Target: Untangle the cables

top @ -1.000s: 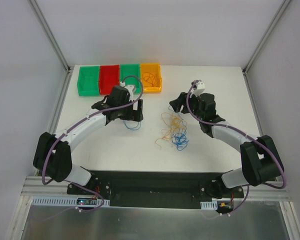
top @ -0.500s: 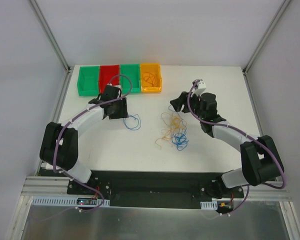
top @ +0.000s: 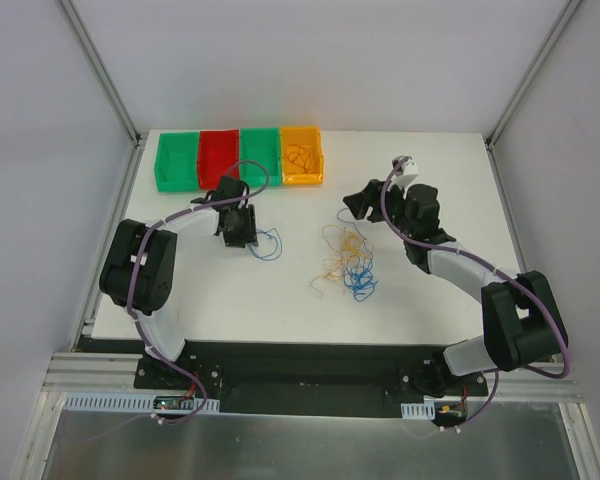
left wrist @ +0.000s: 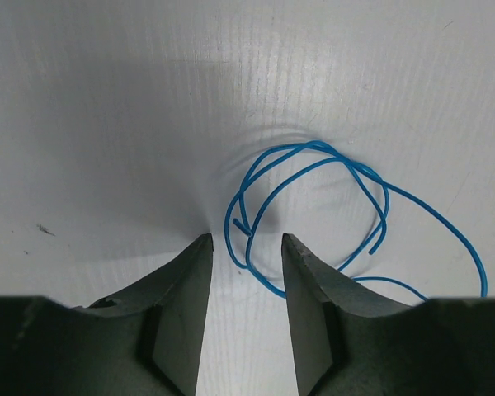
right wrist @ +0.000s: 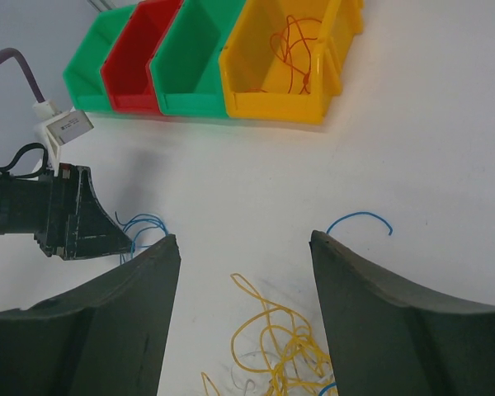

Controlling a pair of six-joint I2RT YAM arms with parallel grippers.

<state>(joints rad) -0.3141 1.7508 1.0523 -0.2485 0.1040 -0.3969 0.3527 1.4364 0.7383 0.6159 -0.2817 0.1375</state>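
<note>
**A:** We have the left pincer (left wrist: 244, 246) down low over the table (left wrist: 107, 99). Its jaws are parted only a modest way, and the near bend of the blue cable (left wrist: 313, 146) runs right between the tips.

**B:** Nothing is gripped yet, and we can't tell whether the tips touch the table. That blue cable lies in a loose loop on its own, well apart from the tangle (top: 345, 262) in the middle of the table.

**A:** The right pincer (right wrist: 243, 239) hangs above the far side of that tangle, spread wide and holding nothing.

**B:** So the step in hand looks to us like taking the blue one. We'd want the tips right down at the surface before closing, because a wire this thin can slide under the pads.

**A:** Agreed. We'd close on the strands that already cross the gap, not chase the far loop. Then we'd lift straight up, since the long tail on the right may drag.

**B:** The yellow bin (right wrist: 268, 99) at the far edge already holds orange wires (right wrist: 293, 45). We can't say which bin blue belongs in.
</note>
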